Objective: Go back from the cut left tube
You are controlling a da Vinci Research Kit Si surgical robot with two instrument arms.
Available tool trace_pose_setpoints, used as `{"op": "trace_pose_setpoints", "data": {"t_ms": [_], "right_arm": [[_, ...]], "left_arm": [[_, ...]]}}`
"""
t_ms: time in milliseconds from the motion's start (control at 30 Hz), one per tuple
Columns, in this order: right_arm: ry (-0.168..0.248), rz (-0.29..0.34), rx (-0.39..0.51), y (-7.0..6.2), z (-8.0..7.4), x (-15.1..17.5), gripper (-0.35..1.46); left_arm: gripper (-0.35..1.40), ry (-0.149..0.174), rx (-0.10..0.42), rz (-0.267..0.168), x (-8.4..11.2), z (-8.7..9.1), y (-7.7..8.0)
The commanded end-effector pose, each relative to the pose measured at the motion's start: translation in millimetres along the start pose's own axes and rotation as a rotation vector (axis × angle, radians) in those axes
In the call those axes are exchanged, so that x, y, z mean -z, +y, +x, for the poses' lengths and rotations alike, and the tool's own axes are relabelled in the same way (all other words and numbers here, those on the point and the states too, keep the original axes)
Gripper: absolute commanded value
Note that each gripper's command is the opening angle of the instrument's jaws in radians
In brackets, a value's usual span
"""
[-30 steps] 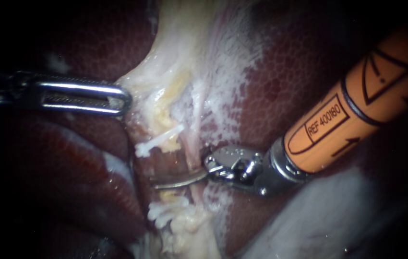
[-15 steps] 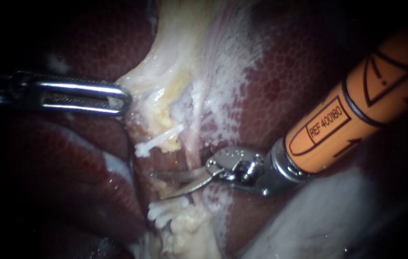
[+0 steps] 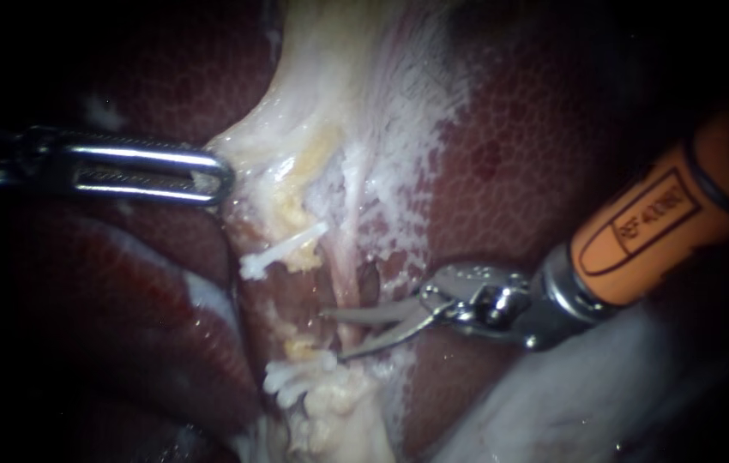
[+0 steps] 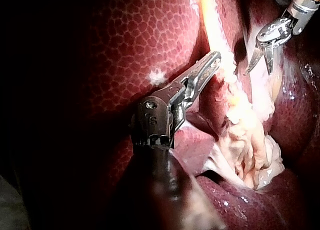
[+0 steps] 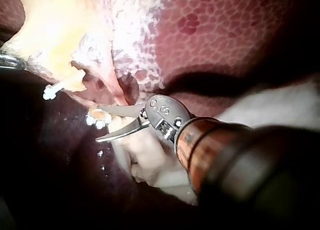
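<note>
In the endoscope view the left tube lies cut, with a gap (image 3: 289,300) between the upper white clip (image 3: 283,250) and the lower white clips (image 3: 298,377). My right instrument (image 3: 334,334), on an orange shaft (image 3: 665,223), holds its two thin blades open just right of that gap, beside the pinkish right tube (image 3: 346,266). The right wrist view shows the same blades (image 5: 100,122) apart with nothing gripped. My left instrument (image 3: 214,178) is shut on the pale tissue (image 3: 253,150) above the clips, and the left wrist view shows that grip (image 4: 212,64).
Dark red liver (image 3: 536,129) surrounds the pale strip of tissue on both sides. A whitish mass (image 3: 570,403) lies under the right instrument's shaft. In the left wrist view the right instrument's blades (image 4: 259,69) hang ahead of the left jaws.
The right instrument's blades, shut across the left tube's gap a second ago, have opened. They have then drawn back to the right. The left instrument has not moved.
</note>
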Motion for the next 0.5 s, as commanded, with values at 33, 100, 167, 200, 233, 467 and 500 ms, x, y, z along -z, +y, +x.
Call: {"op": "trace_pose_setpoints", "data": {"t_ms": [33,100,167,200,233,467,500], "right_arm": [[0.002,-0.007,0.026,-0.1,0.1,0.4,0.86],[0.008,-0.030,0.083,-0.3,0.4,1.4,1.06],[0.016,-0.061,0.111,-0.5,0.6,2.0,1.15],[0.022,-0.092,0.145,-0.7,0.6,2.5,1.18],[0.028,-0.121,0.166,-0.9,0.6,2.9,1.23],[0.026,-0.241,0.334,-1.8,0.4,4.2,1.40],[0.024,-0.257,0.353,-1.8,0.4,4.2,1.41]], "left_arm": [[-0.35,0.000,0.000,0.000,0.0,0.0,0.0],[-0.35,0.000,0.000,0.000,0.1,0.1,0.0],[-0.35,0.000,0.000,0.001,0.1,0.1,0.0],[-0.35,0.000,0.000,-0.002,0.2,0.1,0.1],[-0.35,0.000,0.000,-0.002,0.2,0.1,0.1],[-0.35,-0.001,-0.001,-0.004,0.3,0.2,0.4],[-0.35,-0.001,-0.001,-0.004,0.3,0.2,0.4]]}}
